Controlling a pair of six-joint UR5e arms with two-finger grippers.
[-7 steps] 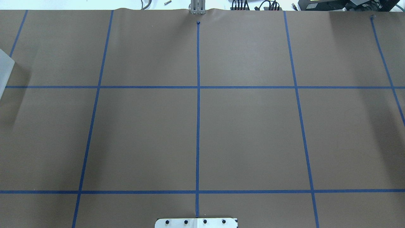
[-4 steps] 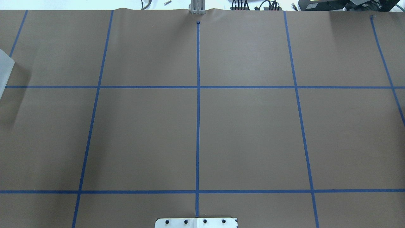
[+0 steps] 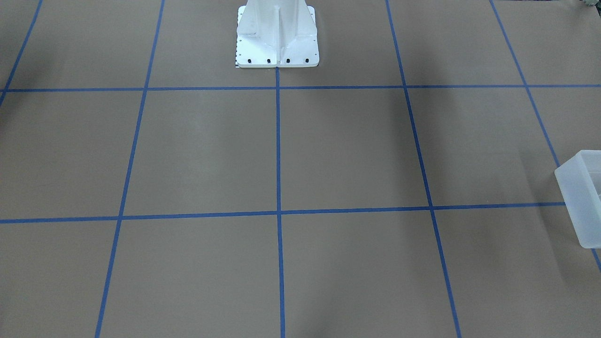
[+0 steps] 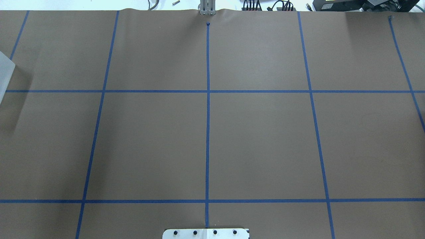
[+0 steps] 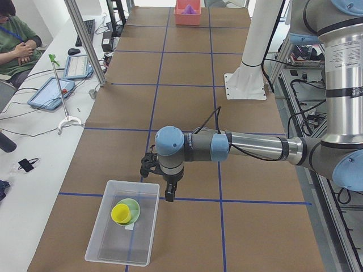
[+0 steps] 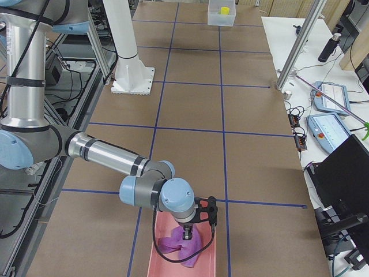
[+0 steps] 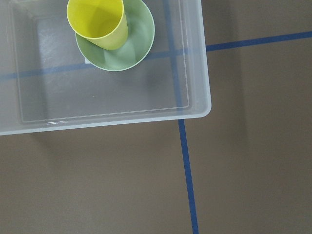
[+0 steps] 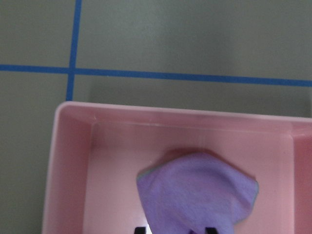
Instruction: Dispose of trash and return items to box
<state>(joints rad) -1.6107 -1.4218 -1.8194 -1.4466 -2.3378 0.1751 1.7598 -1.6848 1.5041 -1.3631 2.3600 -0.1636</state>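
Observation:
The yellow cup (image 7: 100, 22) stands in the pale green bowl (image 7: 126, 53) inside the translucent box (image 7: 204, 87). In the exterior left view the cup (image 5: 120, 213) and bowl (image 5: 134, 208) sit in the box (image 5: 147, 226), and my left gripper (image 5: 164, 190) hangs just beside the box's far rim; I cannot tell whether it is open or shut. My right gripper (image 8: 174, 230) is open over a pink bin (image 8: 73, 161), well above a crumpled purple cloth (image 8: 195, 195) lying in it. The exterior right view shows the right gripper (image 6: 199, 234) over that cloth (image 6: 176, 242).
The white stand is at the table's robot side. The box's corner shows at the edge of the front view (image 3: 582, 197) and the overhead view (image 4: 5, 76). Blue tape lines grid the brown table. Operators' tablets and cables lie beyond the far edge.

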